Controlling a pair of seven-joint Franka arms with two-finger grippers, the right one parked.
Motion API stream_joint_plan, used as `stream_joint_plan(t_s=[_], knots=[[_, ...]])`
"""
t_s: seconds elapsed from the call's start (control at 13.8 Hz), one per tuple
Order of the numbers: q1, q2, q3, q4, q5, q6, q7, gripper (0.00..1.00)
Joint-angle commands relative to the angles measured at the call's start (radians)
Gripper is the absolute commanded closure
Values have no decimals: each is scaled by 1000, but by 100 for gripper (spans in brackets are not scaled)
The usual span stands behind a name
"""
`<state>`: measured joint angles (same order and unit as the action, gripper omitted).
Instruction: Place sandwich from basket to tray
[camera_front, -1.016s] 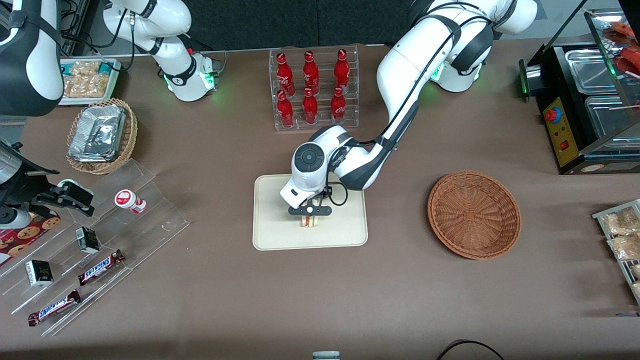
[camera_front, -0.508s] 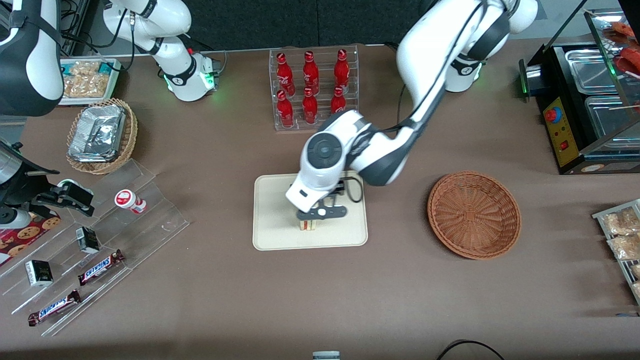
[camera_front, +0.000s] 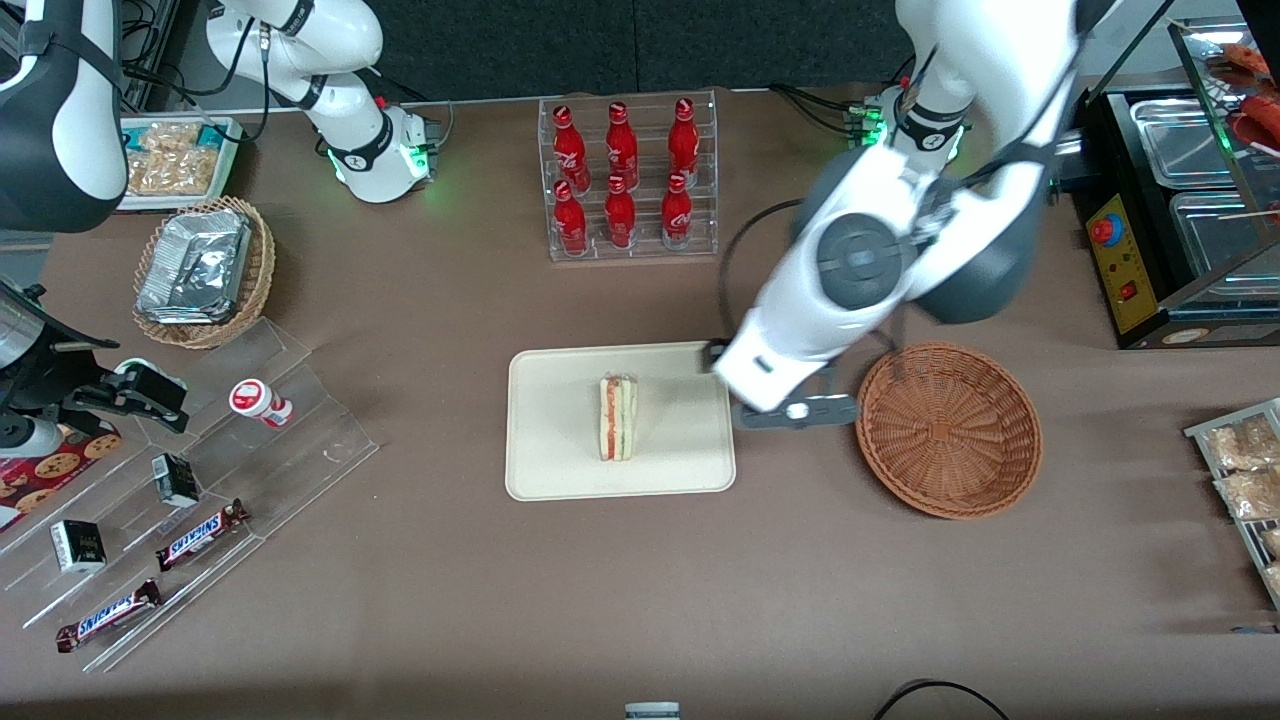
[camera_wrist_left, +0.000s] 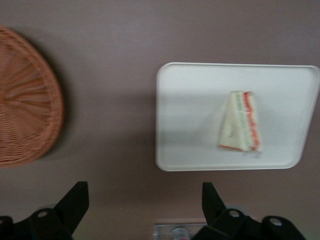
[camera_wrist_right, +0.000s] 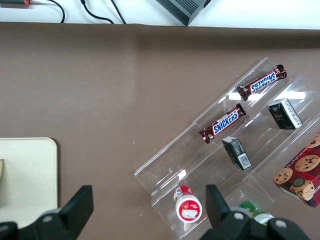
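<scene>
The sandwich (camera_front: 618, 417) (camera_wrist_left: 240, 122), a pale wedge with red, orange and green layers, lies on the cream tray (camera_front: 560, 470) (camera_wrist_left: 185, 110). The reddish-brown woven basket (camera_front: 948, 428) (camera_wrist_left: 25, 95) sits empty on the table toward the working arm's end. My gripper (camera_front: 795, 412) (camera_wrist_left: 145, 200) hangs high above the table between tray and basket, open, with nothing between its black fingers (camera_wrist_left: 75, 200). It touches neither the sandwich nor the basket.
A clear rack of red bottles (camera_front: 625, 175) stands farther from the front camera than the tray. A tan wicker basket with foil containers (camera_front: 203, 268) and a clear stepped stand with candy bars (camera_front: 200, 535) lie toward the parked arm's end. A black warmer (camera_front: 1170, 200) stands by the basket's end.
The gripper let go of the sandwich, which now lies on the tray. The arm rose and swung away from the tray toward the basket.
</scene>
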<state>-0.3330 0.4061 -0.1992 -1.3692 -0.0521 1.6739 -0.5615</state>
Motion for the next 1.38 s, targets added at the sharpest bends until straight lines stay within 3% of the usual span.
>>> stream_joint_plan(t_s=[0.0, 0.22, 0.58, 0.87, 1.31], knots=[[121, -218, -5, -320, -18, 96, 148, 0], [224, -351, -2, -477, -12, 136, 262, 0], [386, -504, -2, -573, 11, 97, 460, 0], [397, -564, 3, -492, 32, -54, 454, 0], [420, -521, 1, -262, 34, -184, 453, 0]])
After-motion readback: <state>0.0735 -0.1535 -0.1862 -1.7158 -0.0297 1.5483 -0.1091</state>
